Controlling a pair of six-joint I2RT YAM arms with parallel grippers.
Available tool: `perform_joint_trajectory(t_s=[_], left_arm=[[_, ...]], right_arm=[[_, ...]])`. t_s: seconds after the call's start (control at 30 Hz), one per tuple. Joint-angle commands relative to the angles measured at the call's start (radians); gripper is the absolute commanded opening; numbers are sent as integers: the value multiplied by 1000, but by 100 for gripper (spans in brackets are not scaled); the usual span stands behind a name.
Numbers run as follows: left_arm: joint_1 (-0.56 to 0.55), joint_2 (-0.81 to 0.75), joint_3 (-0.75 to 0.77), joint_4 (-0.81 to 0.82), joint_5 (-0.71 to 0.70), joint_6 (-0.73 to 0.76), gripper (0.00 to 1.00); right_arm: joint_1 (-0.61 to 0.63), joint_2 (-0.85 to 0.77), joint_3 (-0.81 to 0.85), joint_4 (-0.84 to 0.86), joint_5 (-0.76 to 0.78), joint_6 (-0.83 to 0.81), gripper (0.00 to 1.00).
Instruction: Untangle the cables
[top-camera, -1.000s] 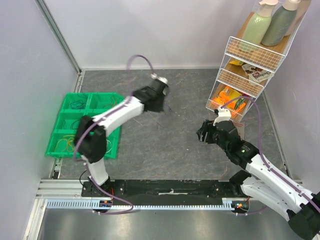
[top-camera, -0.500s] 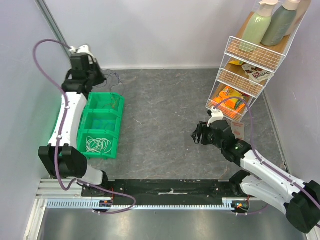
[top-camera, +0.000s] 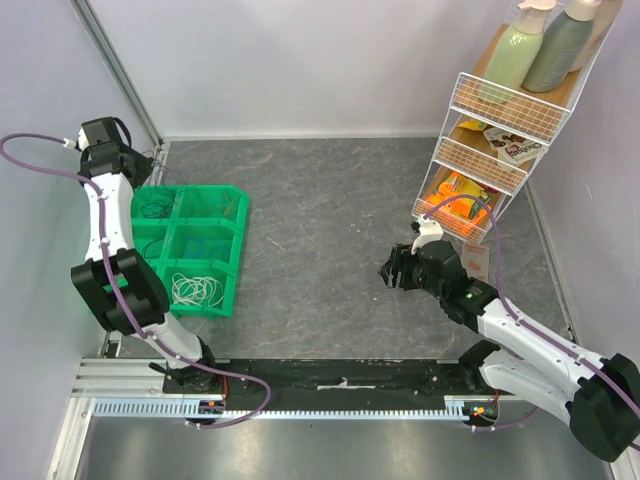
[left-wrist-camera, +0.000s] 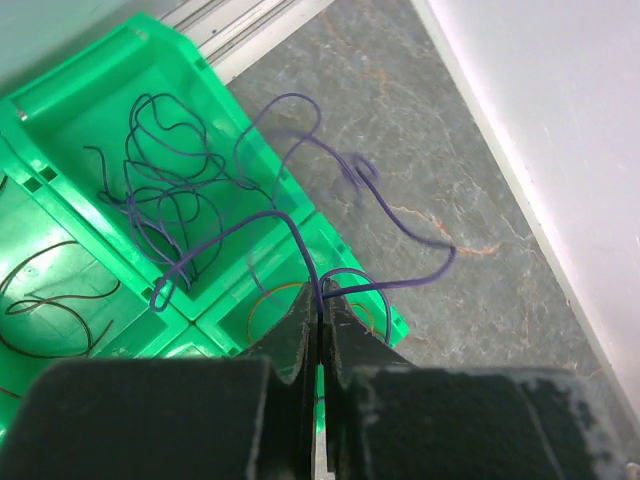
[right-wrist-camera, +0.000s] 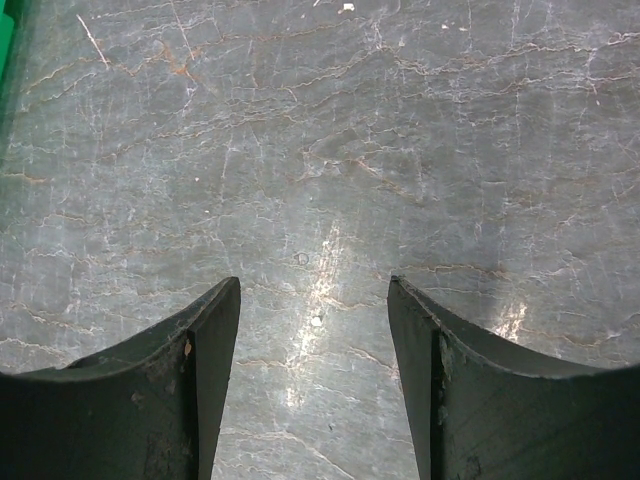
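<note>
My left gripper (left-wrist-camera: 322, 297) is shut on a thin purple cable (left-wrist-camera: 250, 220) that hangs in loose loops above the green bin (left-wrist-camera: 60, 100). More purple cable (left-wrist-camera: 165, 190) lies coiled in the compartment below. A dark cable (left-wrist-camera: 50, 290) and an orange cable (left-wrist-camera: 262, 300) lie in neighbouring compartments. In the top view the left gripper (top-camera: 143, 160) is over the back left corner of the bin (top-camera: 238, 250), and white cables (top-camera: 195, 290) lie in a near compartment. My right gripper (top-camera: 390, 272) is open and empty over bare table (right-wrist-camera: 313, 290).
A white wire rack (top-camera: 490, 150) with bottles and snack packs stands at the back right, close behind the right arm. A wall and a metal rail (top-camera: 120, 70) run close along the bin's left side. The grey table (top-camera: 320, 230) lies between the arms.
The left arm swung from the table's middle to the far left and now sits over the bin's back corner with the purple cable. The right gripper shifted slightly left.
</note>
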Motion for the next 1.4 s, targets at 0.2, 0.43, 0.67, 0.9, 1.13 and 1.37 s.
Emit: perform_joint_trajectory(t_s=[0.2, 0.43, 0.67, 0.9, 1.13, 1.37], left_arm=[[42, 87, 23, -17, -2, -227, 2], [76, 126, -20, -28, 4, -390, 2], [94, 207, -22, -31, 7, -512, 2], [96, 270, -28, 26, -107, -543, 2], [94, 322, -62, 126, -183, -499, 2], [96, 384, -65, 84, -185, -493, 2]], right_arm=[[-3, 9, -12, 57, 32, -23, 68], [-3, 27, -10, 60, 35, -23, 68], [-3, 44, -7, 66, 35, -14, 68], [-3, 59, -13, 72, 36, -14, 68], [-3, 70, -13, 75, 38, -12, 68], [-3, 90, -12, 78, 36, -9, 68]])
